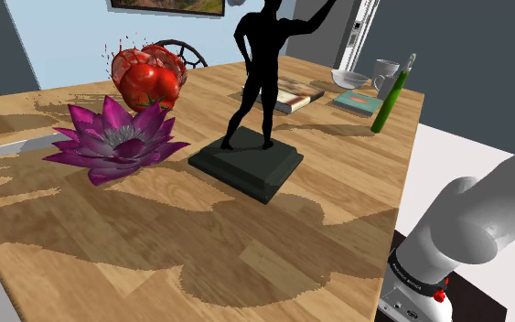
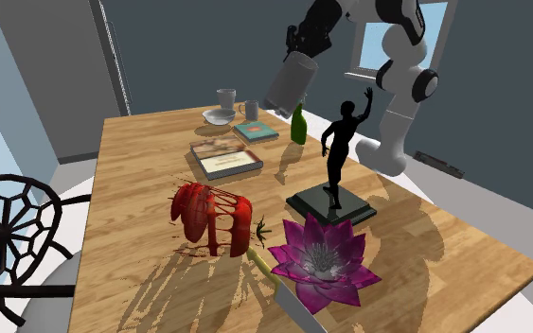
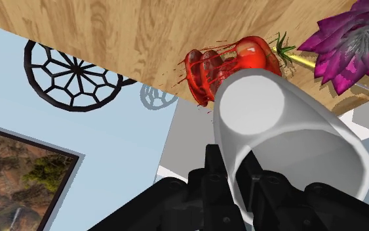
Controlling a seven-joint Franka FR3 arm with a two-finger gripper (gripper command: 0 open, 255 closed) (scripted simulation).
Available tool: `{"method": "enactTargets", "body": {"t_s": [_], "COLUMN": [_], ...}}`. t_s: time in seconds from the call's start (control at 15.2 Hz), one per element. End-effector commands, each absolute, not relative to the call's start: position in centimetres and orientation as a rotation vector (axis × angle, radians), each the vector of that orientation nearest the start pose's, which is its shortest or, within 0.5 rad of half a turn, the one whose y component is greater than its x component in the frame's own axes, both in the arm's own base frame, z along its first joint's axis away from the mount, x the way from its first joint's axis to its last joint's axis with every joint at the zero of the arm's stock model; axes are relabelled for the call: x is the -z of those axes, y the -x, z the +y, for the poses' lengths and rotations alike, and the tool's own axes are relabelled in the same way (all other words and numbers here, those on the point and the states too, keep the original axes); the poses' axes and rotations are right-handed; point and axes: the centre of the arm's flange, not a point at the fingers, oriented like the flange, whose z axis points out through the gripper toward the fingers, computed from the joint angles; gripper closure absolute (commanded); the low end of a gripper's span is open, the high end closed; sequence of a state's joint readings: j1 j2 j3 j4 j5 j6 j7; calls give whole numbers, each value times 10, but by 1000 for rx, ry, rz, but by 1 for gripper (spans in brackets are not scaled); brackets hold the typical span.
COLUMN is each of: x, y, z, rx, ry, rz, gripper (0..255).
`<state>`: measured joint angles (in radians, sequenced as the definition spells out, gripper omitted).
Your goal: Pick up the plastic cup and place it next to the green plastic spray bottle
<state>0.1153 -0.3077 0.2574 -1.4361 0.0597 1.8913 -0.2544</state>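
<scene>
In the shoulder view, the green spray bottle (image 1: 388, 99) is standing near the far edge of the wooden table (image 1: 246, 265), just beside a teal book (image 1: 357, 102). A grey mug (image 1: 385, 69) and a bowl (image 1: 348, 78) are sitting behind it. A black figure statue (image 1: 262, 82) is posing on its dark base mid-table.

In the second exterior view, the gripper (image 2: 299, 55) is hanging in the air, clamped on the grey cup (image 2: 288, 85). The cup is tilting down from the fingers, off the table, with its lower end hovering high in the air.

In the wrist view, the fingers (image 3: 215, 174) are pinching the cup's wall at the rim, one outside and one inside, and the closed base is pointing away from them. Beyond the fingers, past the cup's base, a red tomato ornament (image 3: 235, 59) and a purple lotus flower (image 3: 350, 46) are lying on the table. A black web-backed chair (image 3: 71, 69) is standing off the table's edge.
</scene>
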Motion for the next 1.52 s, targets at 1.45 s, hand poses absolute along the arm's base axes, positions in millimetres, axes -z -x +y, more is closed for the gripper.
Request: {"method": "enactTargets", "body": {"t_s": [1.45], "x": [-871], "y": [-187], "z": [-15], "rx": [1143], "ry": [2744], "rz": [-925], "gripper": [255]}}
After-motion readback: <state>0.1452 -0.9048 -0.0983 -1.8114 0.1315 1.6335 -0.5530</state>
